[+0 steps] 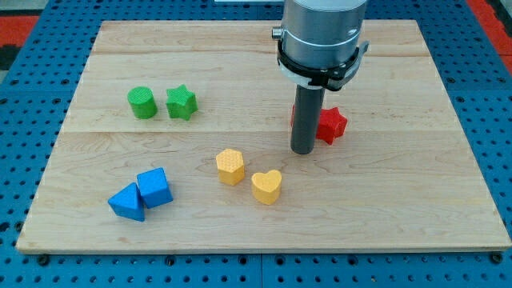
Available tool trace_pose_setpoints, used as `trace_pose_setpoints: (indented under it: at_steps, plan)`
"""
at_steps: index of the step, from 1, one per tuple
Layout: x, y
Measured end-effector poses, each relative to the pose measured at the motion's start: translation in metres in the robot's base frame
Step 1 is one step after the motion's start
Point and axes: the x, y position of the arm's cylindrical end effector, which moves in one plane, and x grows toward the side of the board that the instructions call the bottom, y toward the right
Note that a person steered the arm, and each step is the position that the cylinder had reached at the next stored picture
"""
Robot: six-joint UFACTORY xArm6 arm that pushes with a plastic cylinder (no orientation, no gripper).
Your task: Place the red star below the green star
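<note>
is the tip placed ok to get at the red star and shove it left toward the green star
Probably not yet: my tip sits on the red star's left, so it likely must circle to its right side first. Another red object lies between it and the green star.

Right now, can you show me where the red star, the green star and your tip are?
red star (331,125), camera view, its visible right half.
green star (182,102), camera view, its top face.
my tip (303,150), camera view, the rod's very end.
</note>
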Motion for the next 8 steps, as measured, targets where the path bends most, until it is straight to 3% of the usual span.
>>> trace_pose_setpoints:
  at_steps: [1,3,4,5,6,7,8]
  plan:
    - [0.000,0.000]
    - [0.012,0.132]
    - [-0.022,0.120]
    - [-0.086,0.037]
    - [-0.092,-0.017]
    - [-0.089,0.104]
    - [-0.049,0.123]
